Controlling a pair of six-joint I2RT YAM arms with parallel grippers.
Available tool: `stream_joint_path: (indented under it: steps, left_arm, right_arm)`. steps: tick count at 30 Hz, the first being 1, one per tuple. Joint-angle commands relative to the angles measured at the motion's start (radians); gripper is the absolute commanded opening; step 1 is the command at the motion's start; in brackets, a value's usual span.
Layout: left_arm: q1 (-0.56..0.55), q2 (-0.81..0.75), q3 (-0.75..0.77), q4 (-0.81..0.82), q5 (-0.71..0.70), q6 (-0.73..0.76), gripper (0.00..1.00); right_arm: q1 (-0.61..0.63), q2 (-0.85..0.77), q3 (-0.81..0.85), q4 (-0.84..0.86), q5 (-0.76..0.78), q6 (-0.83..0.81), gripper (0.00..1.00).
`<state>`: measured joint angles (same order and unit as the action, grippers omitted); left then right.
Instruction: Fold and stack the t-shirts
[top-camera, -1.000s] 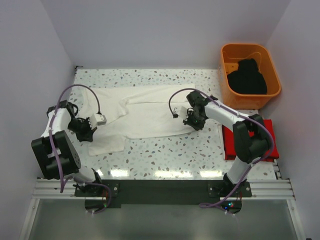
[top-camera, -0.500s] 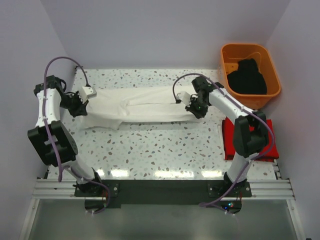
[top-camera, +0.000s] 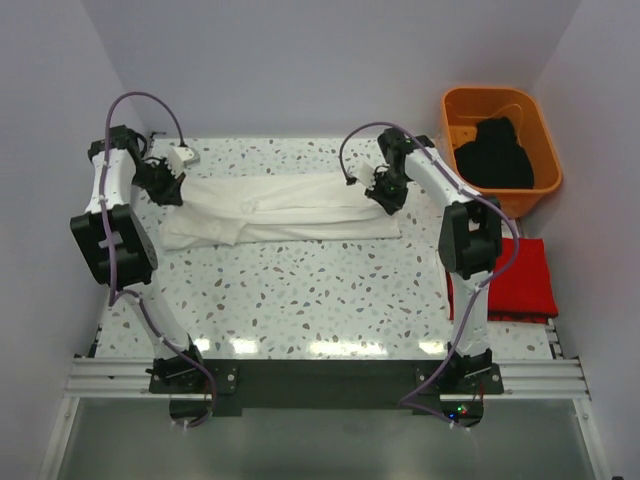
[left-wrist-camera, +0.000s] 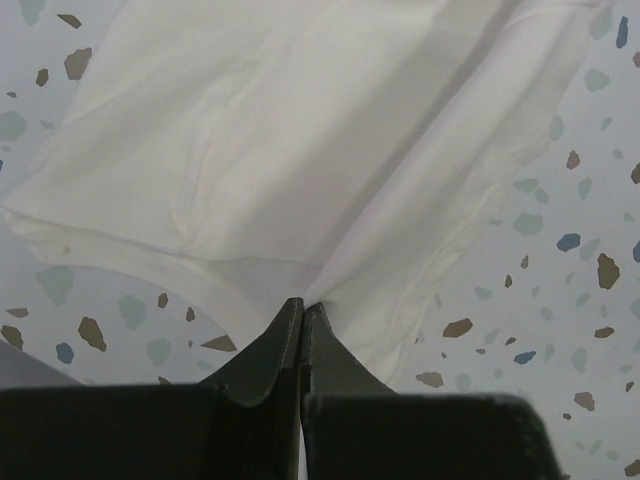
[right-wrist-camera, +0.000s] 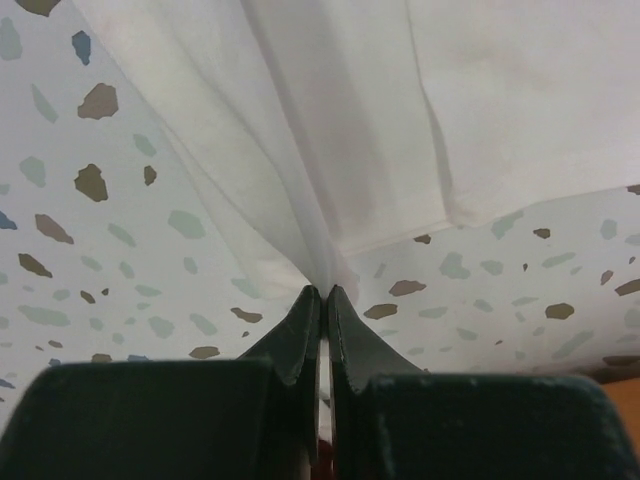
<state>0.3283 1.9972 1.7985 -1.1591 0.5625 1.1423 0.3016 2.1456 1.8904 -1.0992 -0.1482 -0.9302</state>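
Observation:
The white t-shirt (top-camera: 280, 208) lies as a long folded band across the far half of the table. My left gripper (top-camera: 172, 193) is shut on its left end; the wrist view shows the cloth (left-wrist-camera: 300, 150) pinched between the closed fingertips (left-wrist-camera: 303, 304). My right gripper (top-camera: 389, 196) is shut on its right end, with cloth (right-wrist-camera: 350, 120) pulled up into the tips (right-wrist-camera: 322, 291). The red t-shirt (top-camera: 515, 280) lies folded at the right edge. The black t-shirt (top-camera: 495, 152) sits in the orange tub (top-camera: 540, 120).
The orange tub stands at the far right corner, just behind my right arm. White walls close in the table on the left, back and right. The speckled tabletop (top-camera: 320, 290) stretches in front of the white shirt.
Both grippers have carried the shirt's near edge away from the bases, folding it over into a narrower band at the back of the table. The left sleeve part came along.

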Motion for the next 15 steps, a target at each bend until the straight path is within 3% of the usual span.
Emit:
stream_joint_path:
  steps: [1, 15]
  left_arm:
    - [-0.014, 0.047, 0.074, 0.027, -0.025, -0.029, 0.0]
    - [-0.064, 0.13, 0.11, 0.091, -0.061, -0.009, 0.0]
  right_arm:
    - [-0.012, 0.043, 0.087, -0.063, 0.012, -0.053, 0.0]
    - [-0.021, 0.062, 0.044, -0.038, 0.018, -0.05, 0.0]
